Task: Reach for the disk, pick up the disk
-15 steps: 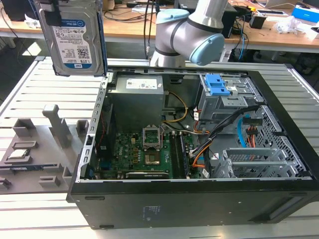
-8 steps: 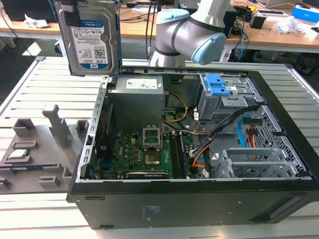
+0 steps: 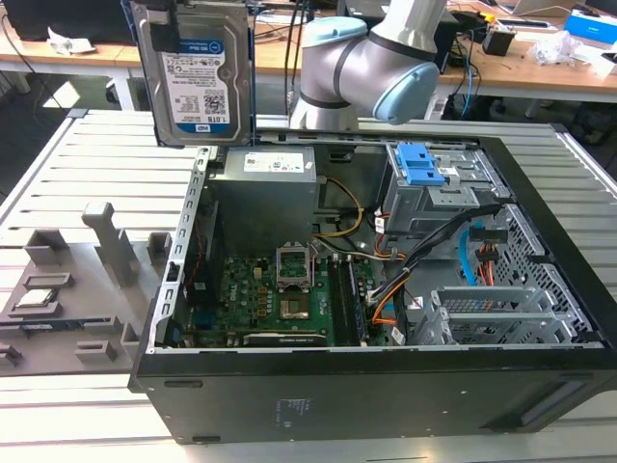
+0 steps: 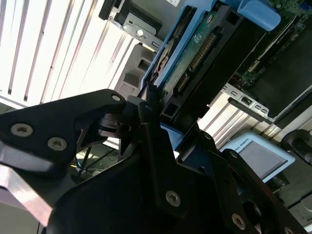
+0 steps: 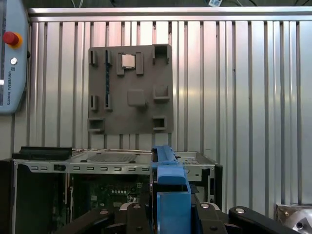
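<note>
I log the disk [image 3: 198, 82] upright in the air, lifted clear of the open computer case [image 3: 337, 400]; gripper [image 4: 151, 105] clamped on its blue-bracketed edge in the second wrist view; reach and pick-up both look done; nothing apparently left.

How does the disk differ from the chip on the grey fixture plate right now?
Pose: the disk hangs upright in the air, gripper shut on its blue bracket; the chip lies flat in a recess of the grey fixture plate. Look: the disk carries a white-and-blue label; the chip is bare and silvery. Both are flat, rectangular and outside the computer case.
</note>
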Tool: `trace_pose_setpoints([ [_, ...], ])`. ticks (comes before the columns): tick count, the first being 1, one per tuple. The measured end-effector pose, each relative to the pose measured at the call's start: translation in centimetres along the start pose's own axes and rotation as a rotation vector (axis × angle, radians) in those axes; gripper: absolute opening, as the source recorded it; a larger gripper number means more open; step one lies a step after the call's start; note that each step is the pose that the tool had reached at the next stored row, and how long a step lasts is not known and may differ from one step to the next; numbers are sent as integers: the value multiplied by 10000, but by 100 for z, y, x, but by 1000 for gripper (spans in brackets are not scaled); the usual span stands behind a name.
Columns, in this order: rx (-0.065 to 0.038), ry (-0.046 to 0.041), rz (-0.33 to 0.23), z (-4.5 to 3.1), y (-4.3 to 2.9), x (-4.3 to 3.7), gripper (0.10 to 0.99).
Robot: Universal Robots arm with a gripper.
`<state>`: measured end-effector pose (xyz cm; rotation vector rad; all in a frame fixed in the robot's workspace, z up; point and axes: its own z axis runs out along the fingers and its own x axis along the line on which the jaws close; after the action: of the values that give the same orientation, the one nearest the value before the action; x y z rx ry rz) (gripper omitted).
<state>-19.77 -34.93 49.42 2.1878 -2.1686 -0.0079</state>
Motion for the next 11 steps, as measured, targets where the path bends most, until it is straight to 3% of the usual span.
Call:
trace_pose_setpoints([
  [8, 0, 1, -1, -12, -251, -2, 365],
  [11, 0, 1, -1, -19, -408, -2, 365],
])
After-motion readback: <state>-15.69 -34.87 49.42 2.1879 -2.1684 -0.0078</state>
